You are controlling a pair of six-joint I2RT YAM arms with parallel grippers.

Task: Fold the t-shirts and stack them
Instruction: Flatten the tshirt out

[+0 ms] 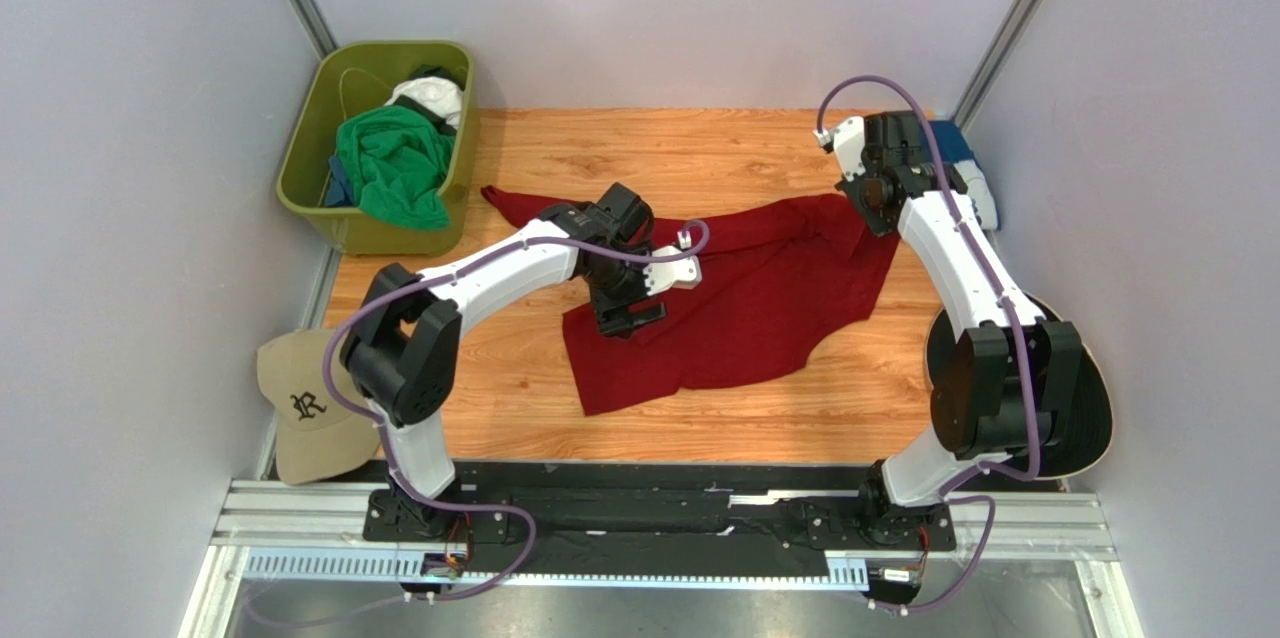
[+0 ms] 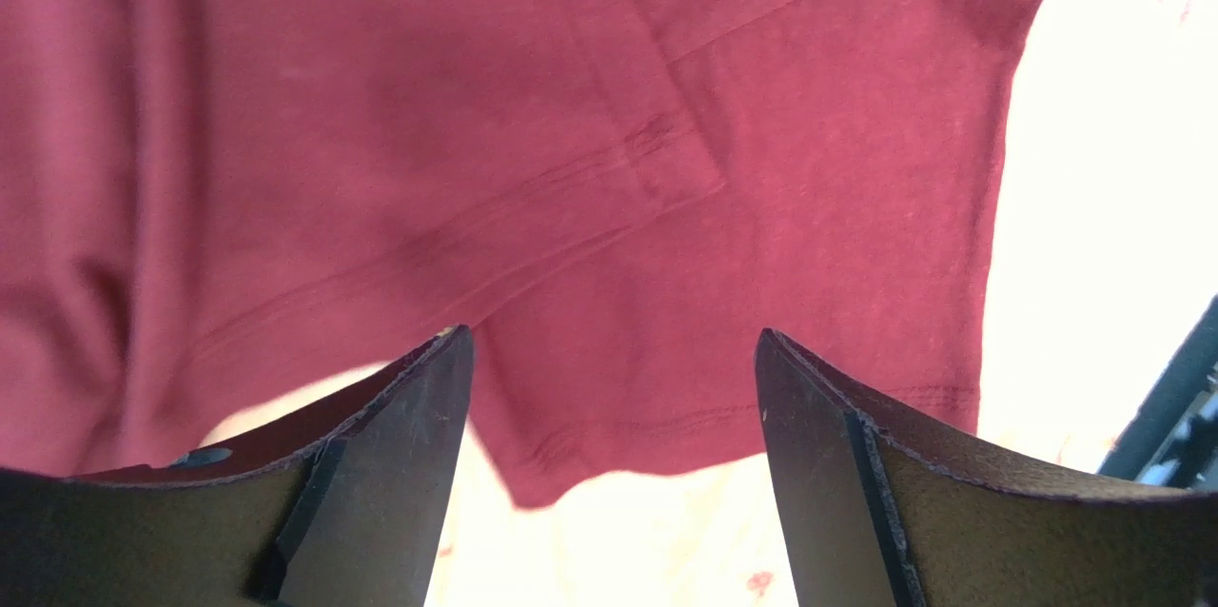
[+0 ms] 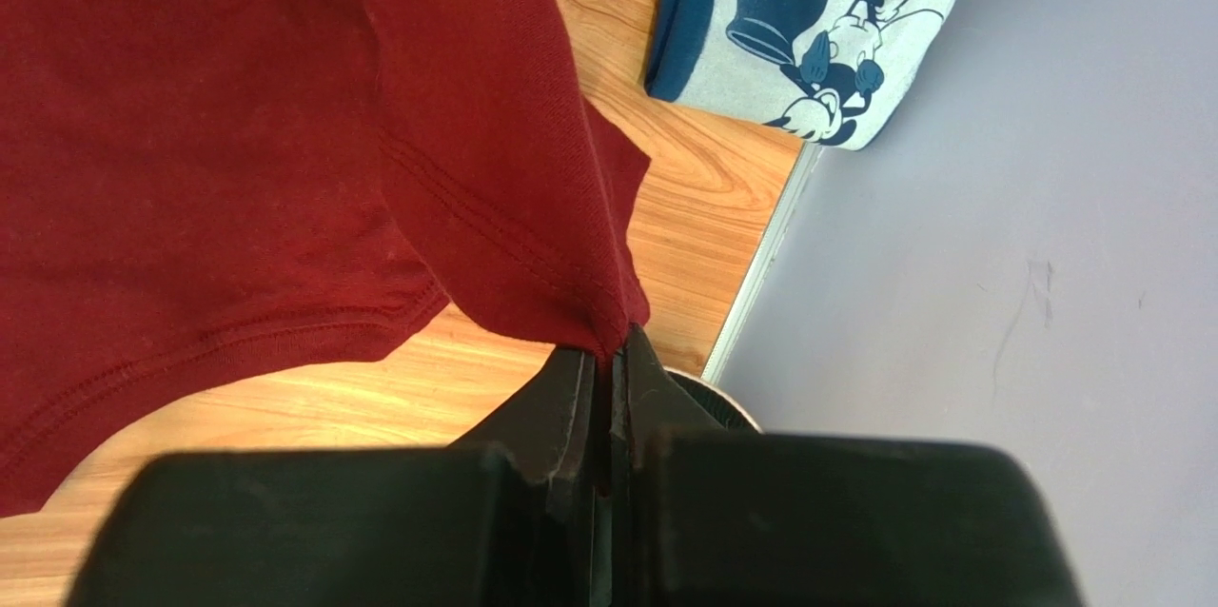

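The dark red t-shirt [image 1: 736, 301] lies spread and rumpled across the wooden table. My left gripper [image 1: 628, 317] hovers over its left part, open, with nothing between the fingers; in the left wrist view the jaws [image 2: 612, 350] stand wide above the red t-shirt's [image 2: 572, 136] hem and a folded sleeve. My right gripper [image 1: 867, 215] is shut on the shirt's far right edge, and in the right wrist view the red cloth [image 3: 286, 136] is pinched at the fingertips [image 3: 608, 350]. The navy-blue t-shirt [image 3: 815, 22] with white cartoon print lies at the back right corner [image 1: 974, 173]. The green t-shirt [image 1: 394, 166] sits in the bin.
An olive-green bin [image 1: 308, 166] stands at the back left with other clothes in it. A tan baseball cap [image 1: 308, 406] lies off the table's front left edge. A black wide-brimmed hat [image 1: 1094, 406] sits at the front right, partly behind the right arm. Grey walls close both sides.
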